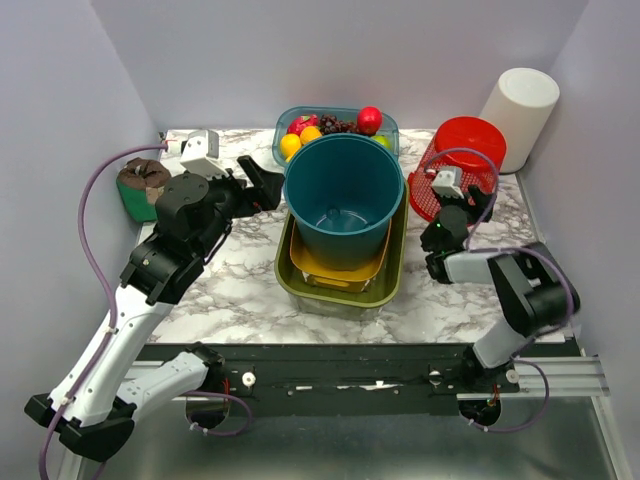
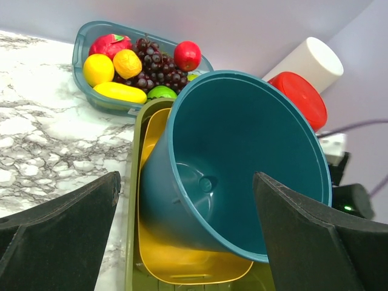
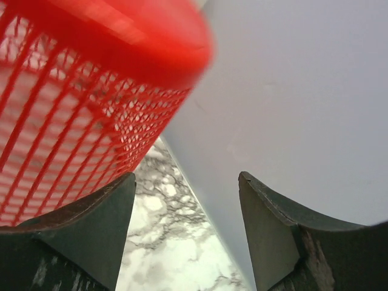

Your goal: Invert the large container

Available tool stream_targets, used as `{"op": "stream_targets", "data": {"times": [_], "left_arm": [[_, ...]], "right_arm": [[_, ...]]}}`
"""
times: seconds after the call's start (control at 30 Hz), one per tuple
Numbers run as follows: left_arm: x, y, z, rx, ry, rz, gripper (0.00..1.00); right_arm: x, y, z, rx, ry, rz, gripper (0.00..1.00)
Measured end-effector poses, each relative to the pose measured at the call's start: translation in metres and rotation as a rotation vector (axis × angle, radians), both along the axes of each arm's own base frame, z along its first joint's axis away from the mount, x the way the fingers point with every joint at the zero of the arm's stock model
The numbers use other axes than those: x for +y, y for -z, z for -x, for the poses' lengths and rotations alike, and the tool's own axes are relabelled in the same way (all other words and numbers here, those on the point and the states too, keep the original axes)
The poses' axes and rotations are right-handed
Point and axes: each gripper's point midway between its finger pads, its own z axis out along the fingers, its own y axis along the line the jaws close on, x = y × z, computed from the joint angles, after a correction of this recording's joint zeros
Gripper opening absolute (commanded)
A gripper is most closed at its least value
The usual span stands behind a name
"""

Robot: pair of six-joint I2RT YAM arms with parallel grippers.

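Observation:
The large teal container (image 1: 343, 195) stands upright, mouth up, nested in a yellow tray (image 1: 335, 272) that lies in an olive-green tray (image 1: 340, 298). In the left wrist view the container (image 2: 242, 163) fills the middle, its open mouth towards the camera and tilted in the frame. My left gripper (image 1: 268, 188) is open and empty just left of the container's rim; in its own view the gripper (image 2: 187, 182) frames the container's side without touching it. My right gripper (image 1: 460, 205) is open and empty beside a red mesh basket (image 1: 455, 165).
A clear bin of toy fruit (image 1: 335, 128) stands behind the container. A white cylinder (image 1: 520, 115) stands at the back right by the wall. A green block with a brown item (image 1: 142, 185) sits at the left edge. The red basket (image 3: 73, 121) is close to my right fingers.

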Motion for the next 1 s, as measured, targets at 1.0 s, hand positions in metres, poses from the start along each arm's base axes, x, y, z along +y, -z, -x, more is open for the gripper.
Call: {"op": "stream_targets", "data": {"times": [1.0], "left_arm": [[-0.007,0.009,-0.004,0.026,0.023,-0.003,0.99]], "right_arm": [[0.014,0.051,0.048,0.097,-0.21,-1.049,0.87]]}}
